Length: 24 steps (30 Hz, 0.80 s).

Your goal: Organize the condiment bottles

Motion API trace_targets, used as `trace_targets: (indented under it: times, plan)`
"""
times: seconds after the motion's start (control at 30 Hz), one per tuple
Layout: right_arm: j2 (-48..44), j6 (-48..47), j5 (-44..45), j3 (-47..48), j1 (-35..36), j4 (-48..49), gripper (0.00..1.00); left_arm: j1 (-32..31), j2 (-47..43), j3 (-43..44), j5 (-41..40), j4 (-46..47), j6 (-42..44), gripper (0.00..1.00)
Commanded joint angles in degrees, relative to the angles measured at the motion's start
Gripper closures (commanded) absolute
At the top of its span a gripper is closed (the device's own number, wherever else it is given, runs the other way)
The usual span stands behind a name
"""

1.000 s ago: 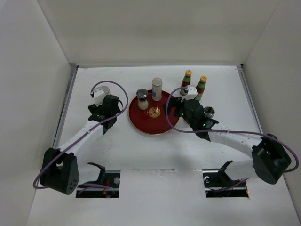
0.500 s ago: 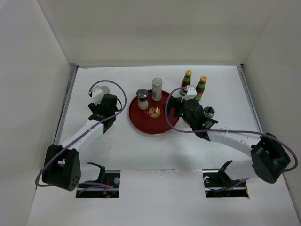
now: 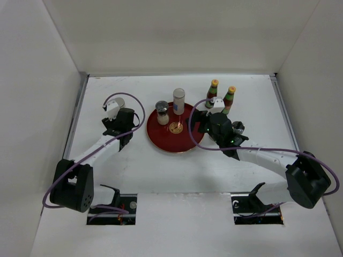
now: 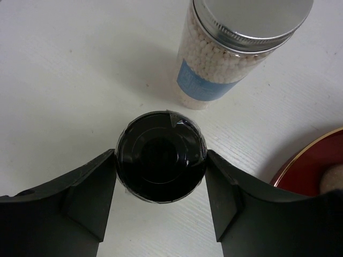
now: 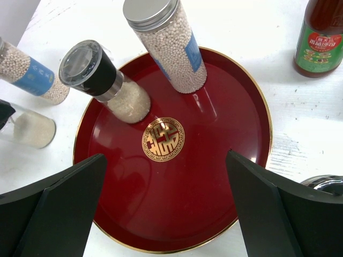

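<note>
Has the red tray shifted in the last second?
No. In the top view the red tray lies where it did, its rim just as far from the back edge of the table as before.

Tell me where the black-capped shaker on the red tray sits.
Right wrist view: the black-capped shaker stands on the red tray's far-left part, just left of the silver-lidded jar.

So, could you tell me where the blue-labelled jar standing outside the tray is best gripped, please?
Take the blue-labelled jar by its round body just under the silver lid, coming down from above, since it stands upright. Close across the two sides that do not face the black-capped shaker close beside it; those look free.
</note>
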Motion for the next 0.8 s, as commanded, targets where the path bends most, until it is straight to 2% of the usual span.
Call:
trace_targets:
  times: [0.0, 0.13, 0.37, 0.6, 0.77]
  plan:
    - [-0.46, 0.45, -0.54, 0.52, -0.15, 2.70, 0.00, 0.45, -0.69, -0.21, 0.73, 1.23, -0.20, 0.49]
    - [-0.73, 0.45, -0.54, 0.26, -0.32, 3.22, 0.00, -0.25, -3.93, -0.13, 0.38, 0.71, -0.11, 0.63]
    - [-0.11, 0.45, -0.54, 0.43, -0.24, 3.23, 0.00, -9.20, -13.43, 3.91, -1.46, -1.66, 2.08, 0.67]
    - [-0.90, 0.45, -0.01, 0.08, -0.41, 3.31, 0.00, -19.75, -9.32, 8.66, -0.24, -0.53, 0.95, 0.67]
    - [-1.34, 0.45, 0.16, -0.10, -0.41, 3.40, 0.00, -22.49, -2.81, 10.50, 1.17, 5.09, 1.82, 0.67]
